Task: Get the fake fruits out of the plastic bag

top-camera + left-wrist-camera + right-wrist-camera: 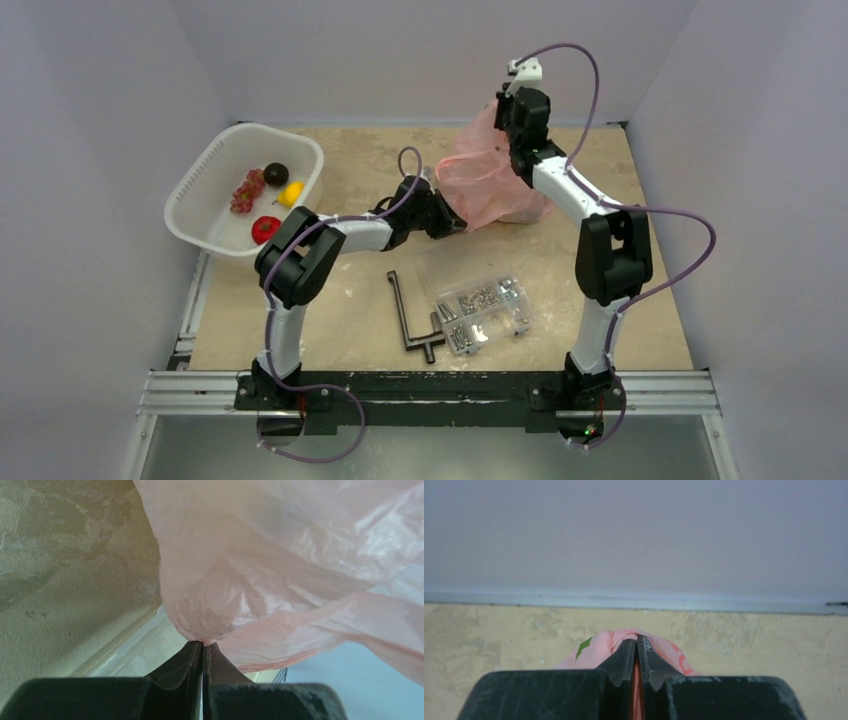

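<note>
1. Right gripper (637, 647): jaws closed tight on a bunched bit of the plastic bag (492, 185), with pink film showing between the tips. It sits high at the far side of the table (350, 165), so that end of the bag is hoisted.
2. Left gripper (202, 650): also clamped, pinching a fold at the bag's near-left lower edge, down close to the table.
3. Net: the bag is strung between the two. Its long axis runs from the left gripper up and away to the right gripper, and the bulk sags onto the table under the right one.
4. Already out, in the white basket (205, 160) at far left: grape bunch (247, 190), dark purple piece (276, 173), yellow piece (291, 193), red piece (265, 229). All are well apart from the bag.
5. Inside the bag: the film is translucent, but I can't make out any fruit shape. The sagging right end might hold something; can't confirm.
6. Can't tell which end is the mouth. My read: the next move hinges on that, since the closed end has to go higher than the open end for anything to slide out.
7. The left arm is nearer the basket, so it's the likely carrier.
8. Risk: the compartment box (485, 305) and black tool (412, 320) lie just near-side of the bag, so a dumped piece could roll into them.
</note>
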You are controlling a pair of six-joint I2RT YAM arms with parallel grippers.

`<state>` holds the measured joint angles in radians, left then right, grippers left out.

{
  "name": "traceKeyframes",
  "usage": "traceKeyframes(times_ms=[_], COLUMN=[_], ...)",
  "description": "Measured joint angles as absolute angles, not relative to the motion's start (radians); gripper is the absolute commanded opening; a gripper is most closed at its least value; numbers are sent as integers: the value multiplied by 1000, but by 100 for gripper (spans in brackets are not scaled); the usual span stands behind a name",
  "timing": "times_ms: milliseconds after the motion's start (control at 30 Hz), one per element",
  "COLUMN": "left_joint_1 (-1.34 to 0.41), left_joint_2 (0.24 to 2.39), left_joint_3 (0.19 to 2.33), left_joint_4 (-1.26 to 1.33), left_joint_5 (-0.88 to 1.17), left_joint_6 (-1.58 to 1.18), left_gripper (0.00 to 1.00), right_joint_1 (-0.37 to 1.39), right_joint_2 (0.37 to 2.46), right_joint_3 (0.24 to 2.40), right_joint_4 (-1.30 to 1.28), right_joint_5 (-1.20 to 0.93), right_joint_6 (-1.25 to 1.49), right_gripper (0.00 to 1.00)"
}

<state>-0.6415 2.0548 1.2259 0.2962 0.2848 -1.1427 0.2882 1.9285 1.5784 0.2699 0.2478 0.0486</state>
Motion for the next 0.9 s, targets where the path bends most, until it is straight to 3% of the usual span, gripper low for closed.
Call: traceKeyframes(times_ms=[133, 200, 333, 400, 433, 467, 700, 900], left_joint_1=[-641, -641, -641, -642, -642, -643, -674, -712], left_joint_2=[2057, 2057, 2035, 2003, 1982, 1959, 1826, 1757], left_joint_3=[1226, 1226, 1226, 1226, 1226, 1226, 1227, 1184], left_joint_4=[299, 290, 235, 194, 177, 166, 148, 121], left_joint_5=[284, 283, 270, 258, 257, 257, 266, 257], left_joint_6=[-1135, -1114, -1051, -1013, -992, -971, -896, -863], left_gripper=[2, 14, 40, 48, 52, 57, 60, 62], right_joint_1=[288, 288, 293, 294, 294, 294, 294, 295], right_joint_2=[1888, 1872, 1836, 1809, 1796, 1783, 1583, 1524], right_joint_3=[1593, 1593, 1591, 1596, 1604, 1613, 1537, 1442], right_joint_4=[235, 196, 75, -23, -86, -145, -377, -334], right_joint_5=[214, 194, 193, 203, 212, 222, 244, 165], right_joint_6=[31, 25, 33, 56, 72, 92, 222, 298], right_gripper=[0, 5, 54, 72, 90, 98, 99, 99])
